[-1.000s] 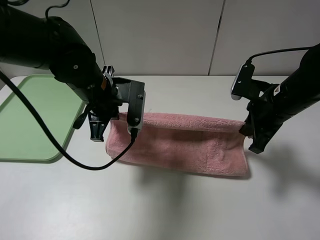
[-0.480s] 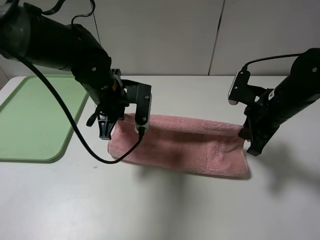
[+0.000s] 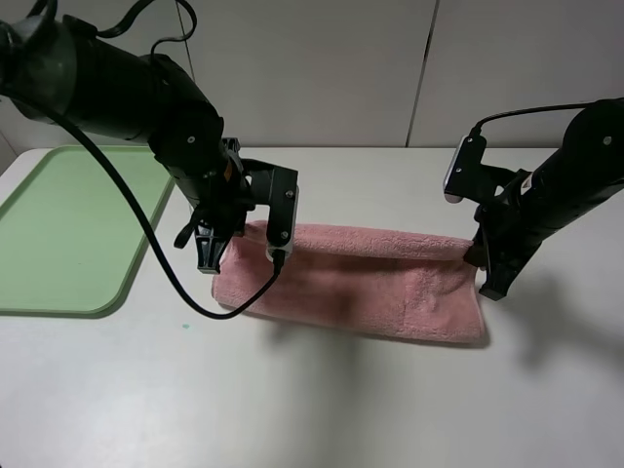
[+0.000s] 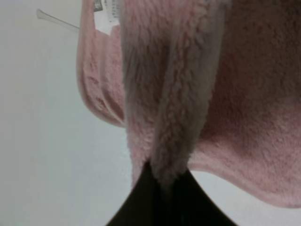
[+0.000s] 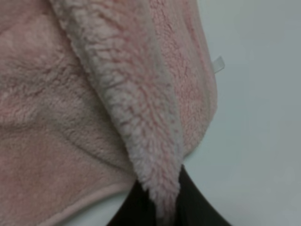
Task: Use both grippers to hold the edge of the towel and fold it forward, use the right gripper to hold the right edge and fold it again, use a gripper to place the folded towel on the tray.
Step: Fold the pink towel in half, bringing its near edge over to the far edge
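Okay, both jaws clenched on the towel (image 3: 370, 283) hem: left gripper (image 3: 216, 244) at its 9 o'clock end, right gripper (image 3: 482, 261) at 3. Since a second ago, left slid toward 3; right barely moved. Towel lies folded on the white tabletop (image 3: 312, 400), tray (image 3: 58, 234) at its 9 o'clock. Pale wall panels (image 3: 312, 68) behind.

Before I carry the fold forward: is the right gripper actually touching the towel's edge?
Touching. The right wrist view shows the towel's edge running down into the right gripper, pinched between its black fingertips with no gap.
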`<control>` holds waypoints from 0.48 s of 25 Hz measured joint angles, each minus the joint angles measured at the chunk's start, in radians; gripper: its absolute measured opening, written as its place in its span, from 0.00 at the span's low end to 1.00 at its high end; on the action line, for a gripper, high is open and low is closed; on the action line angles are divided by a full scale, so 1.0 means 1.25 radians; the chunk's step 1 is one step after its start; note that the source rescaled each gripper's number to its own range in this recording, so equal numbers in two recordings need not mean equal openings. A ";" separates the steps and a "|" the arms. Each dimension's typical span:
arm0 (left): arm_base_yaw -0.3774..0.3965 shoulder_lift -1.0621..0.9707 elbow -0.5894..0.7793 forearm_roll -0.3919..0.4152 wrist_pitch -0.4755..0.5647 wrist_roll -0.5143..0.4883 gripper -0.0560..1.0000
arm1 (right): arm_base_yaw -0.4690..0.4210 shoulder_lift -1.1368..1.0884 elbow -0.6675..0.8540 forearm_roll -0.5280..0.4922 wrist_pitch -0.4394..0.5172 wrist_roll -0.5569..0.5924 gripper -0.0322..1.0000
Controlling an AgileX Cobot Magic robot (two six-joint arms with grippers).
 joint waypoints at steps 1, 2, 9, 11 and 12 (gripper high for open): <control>0.000 0.000 0.000 0.000 0.000 0.000 0.05 | 0.000 0.000 0.000 -0.001 0.000 0.000 0.03; 0.000 0.000 0.000 0.001 -0.001 0.000 0.05 | 0.000 0.000 0.000 -0.001 -0.001 0.000 0.03; 0.000 0.000 0.000 0.010 -0.023 0.000 0.05 | 0.000 0.000 0.000 -0.004 -0.004 0.000 0.03; 0.000 0.000 0.000 0.021 -0.034 0.000 0.05 | 0.000 0.000 0.000 -0.004 -0.004 0.000 0.03; 0.000 0.000 0.000 0.030 -0.038 0.000 0.05 | 0.000 0.000 0.000 -0.005 -0.004 0.000 0.03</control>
